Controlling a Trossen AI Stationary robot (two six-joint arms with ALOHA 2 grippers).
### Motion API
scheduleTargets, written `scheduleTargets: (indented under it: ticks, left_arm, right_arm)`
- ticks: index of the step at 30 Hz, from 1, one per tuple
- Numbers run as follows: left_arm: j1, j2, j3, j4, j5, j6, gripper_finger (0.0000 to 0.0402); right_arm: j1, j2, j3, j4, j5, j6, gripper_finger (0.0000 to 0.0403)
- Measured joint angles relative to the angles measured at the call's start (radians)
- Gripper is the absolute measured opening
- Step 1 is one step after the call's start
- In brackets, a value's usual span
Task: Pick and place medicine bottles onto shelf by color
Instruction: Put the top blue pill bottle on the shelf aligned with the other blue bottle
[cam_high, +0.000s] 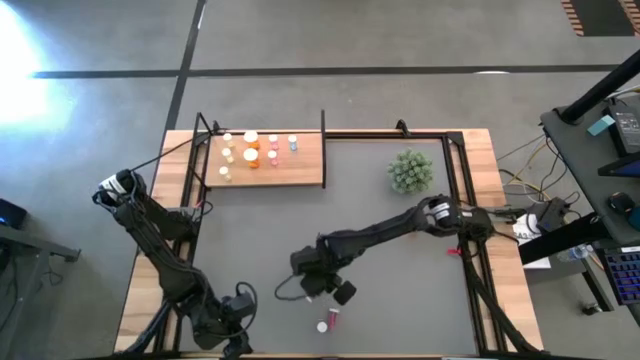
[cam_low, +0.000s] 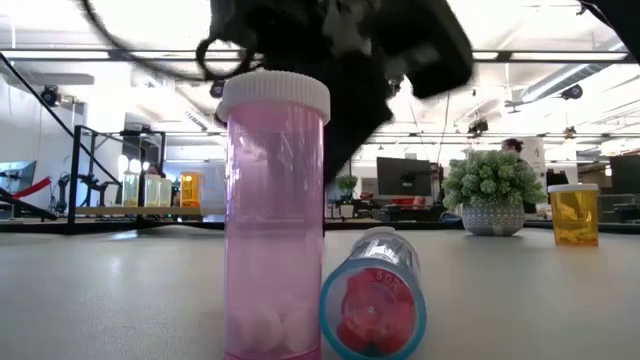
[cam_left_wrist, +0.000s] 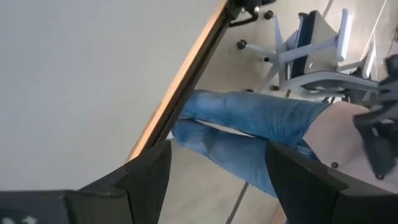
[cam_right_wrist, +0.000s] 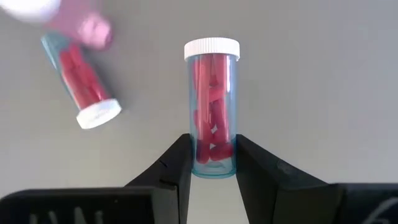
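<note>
Here right hand (cam_right_wrist: 212, 163) clamps a red-filled bottle (cam_right_wrist: 211, 106).

Bright glare bleaches the high view's left edge; a blurred pale pink, white-capped bottle (cam_right_wrist: 68, 18) smears the right wrist view's upper left.

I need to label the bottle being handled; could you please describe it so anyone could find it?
Start at the grey mat, near its front edge. There the right gripper is shut on a clear blue bottle of red pills. Its neighbours, one pink bottle and one tipped bottle, are free.
</note>
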Motion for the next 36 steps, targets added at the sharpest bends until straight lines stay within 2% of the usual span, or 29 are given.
scheduleTargets:
  ticks: [6, 13, 19, 27, 36]
  left_arm:
    - [0.057, 0.0, -0.002, -0.01, -0.006, 0.07, 0.0242]
    - [0.17, 0.0, -0.004, -0.036, -0.008, 0.283, 0.0242]
    - [0.287, 0.0, -0.004, -0.039, -0.012, 0.489, 0.0242]
    - [0.46, -0.009, 0.016, -0.043, -0.009, 0.757, 0.0242]
    - [0.636, -0.101, 0.02, -0.001, -0.009, 0.794, 0.0242]
  right_arm:
    - [-0.07, -0.117, 0.0, -0.013, 0.006, 0.104, 0.0093]
    - [-0.109, -0.272, -0.004, -0.063, 0.123, 0.197, 0.0093]
    - [-0.109, -0.382, -0.023, -0.171, 0.157, 0.243, 0.0093]
    - [-0.109, -0.525, -0.207, -0.144, 0.157, 0.307, 0.0093]
    - [-0.109, -0.635, -0.43, 0.032, 0.158, 0.437, 0.0093]
